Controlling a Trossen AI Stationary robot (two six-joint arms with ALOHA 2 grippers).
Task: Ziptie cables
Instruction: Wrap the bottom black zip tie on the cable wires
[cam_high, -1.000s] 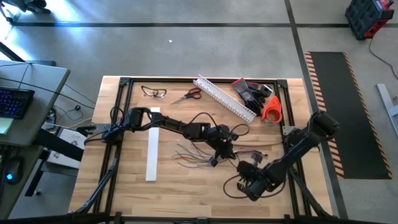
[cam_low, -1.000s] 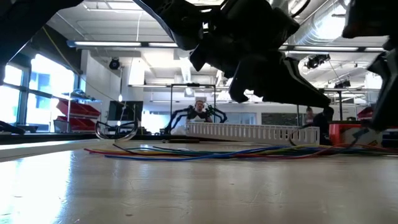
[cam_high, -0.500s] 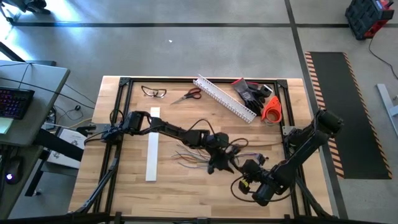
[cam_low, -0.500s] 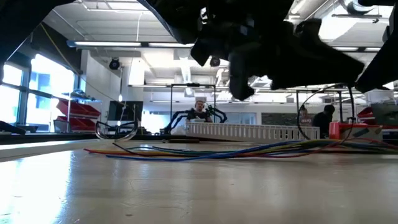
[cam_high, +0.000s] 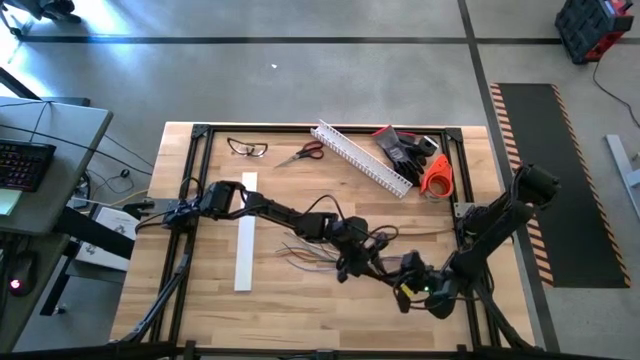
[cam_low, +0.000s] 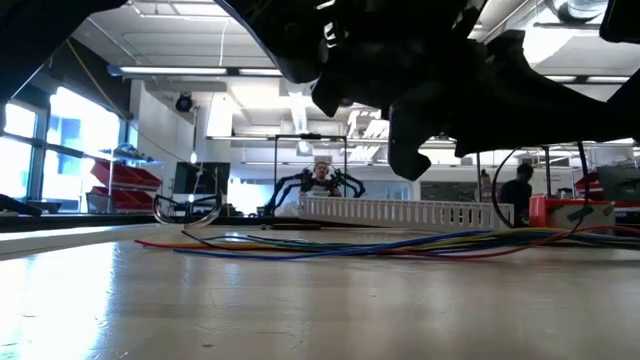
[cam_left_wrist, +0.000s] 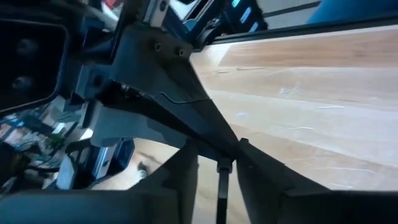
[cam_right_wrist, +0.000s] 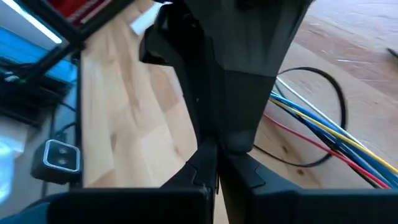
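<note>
Left pincer (cam_high: 352, 268) sits just right of the cables (cam_high: 310, 250), low over the surface (cam_high: 200, 300); its fingers (cam_left_wrist: 186, 171) stand a little apart with a thin dark strip, likely a ziptie (cam_left_wrist: 222, 186), upright in the gap. Can't tell if it's clamped or just resting there. A second ago the left pincer was further back over the cable bundle and closed; it has since come forward and parted slightly.

Cables lie loose and fanned on the surface, right of the flat white strip (cam_high: 244, 248), not bundled, but with a dark ziptie looped around them. In the low view they run flat across the wood (cam_low: 330, 245).

Right pincer (cam_high: 405, 290) is further right of the cables, nose to nose with the left one, closed on a thin dark strip, probably the same ziptie (cam_right_wrist: 217, 180). It has risen a little over the last second.

My read: a ziptie handoff between the two arms is in progress; the ziptie is already looped around the cables.

Slotted channel (cam_high: 362, 158), scissors (cam_high: 303, 152), glasses (cam_high: 247, 148) sit beyond the cables, untouched.
</note>
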